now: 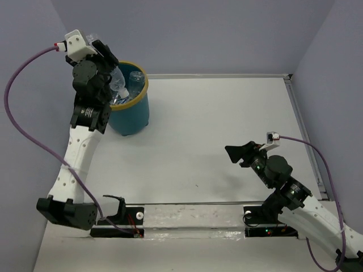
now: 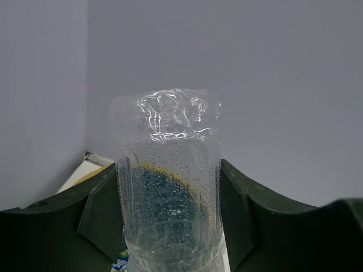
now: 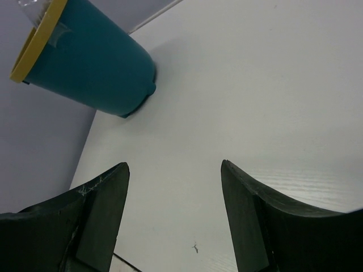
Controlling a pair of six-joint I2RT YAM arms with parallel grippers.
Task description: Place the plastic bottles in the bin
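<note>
The teal bin (image 1: pixel 133 113) with a yellow rim stands at the table's far left; it also shows in the right wrist view (image 3: pixel 93 71). Clear plastic bottles (image 1: pixel 135 80) lie inside it. My left gripper (image 1: pixel 112 68) is above the bin's left rim, shut on a clear bottle (image 1: pixel 118 80). In the left wrist view this dewy clear bottle (image 2: pixel 166 170) stands between the fingers (image 2: pixel 241 209), and a white-blue label (image 2: pixel 120 263) shows below it. My right gripper (image 1: pixel 238 153) is open and empty above the table at the right, its jaws wide apart (image 3: pixel 174 187).
Grey walls close the table on the left, back and right. A metal strip (image 1: pixel 187 218) with the arm bases runs along the near edge. A small dark mark (image 3: pixel 194 247) lies on the white table (image 3: pixel 255 85).
</note>
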